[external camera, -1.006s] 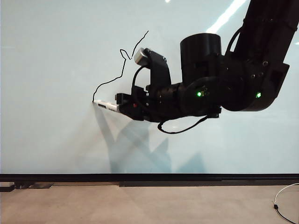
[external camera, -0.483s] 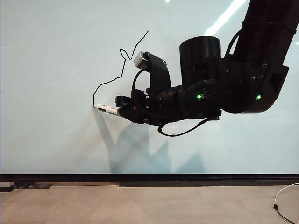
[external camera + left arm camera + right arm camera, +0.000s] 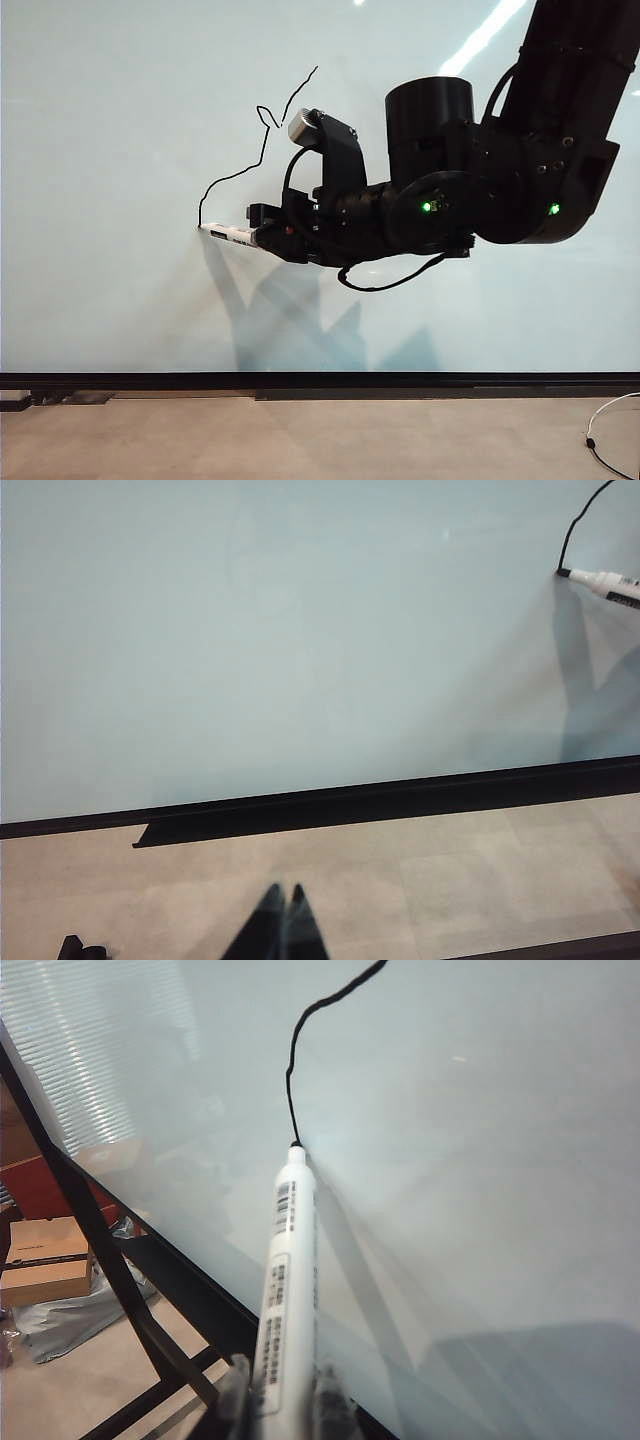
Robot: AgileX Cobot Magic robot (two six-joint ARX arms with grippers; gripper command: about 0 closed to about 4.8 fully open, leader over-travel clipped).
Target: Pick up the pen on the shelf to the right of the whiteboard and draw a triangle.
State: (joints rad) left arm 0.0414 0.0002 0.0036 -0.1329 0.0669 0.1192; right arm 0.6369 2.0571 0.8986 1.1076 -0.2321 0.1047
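Right gripper [image 3: 262, 232] is out in front of the whiteboard [image 3: 120, 150], reaching across toward the left half of the exterior view, jaws clamped on the pen [image 3: 228, 232]. The pen lies nearly level, tilted slightly, with its black tip touching the board at the lower end of the drawn line. In the right wrist view the same grip shows: the white barrel of the pen [image 3: 283, 1270], with dark printing, sits between the two fingers of the right gripper [image 3: 280, 1400], tip pressed to the board where the black stroke ends. The triangle [image 3: 255, 140] is incomplete: one wobbly black line runs from a peak high on the board, down through a small loop, then bends left and drops to the pen tip; no closing sides visible. The arm's shadow falls on the board below the gripper. A black strip [image 3: 320, 381] borders the board's lower edge, beige floor [image 3: 300, 440] beneath. Left gripper [image 3: 283, 925] shows only as two dark tips pressed together over the floor, holding nothing, well apart from the pen [image 3: 605, 580], which appears at the far edge of that view.
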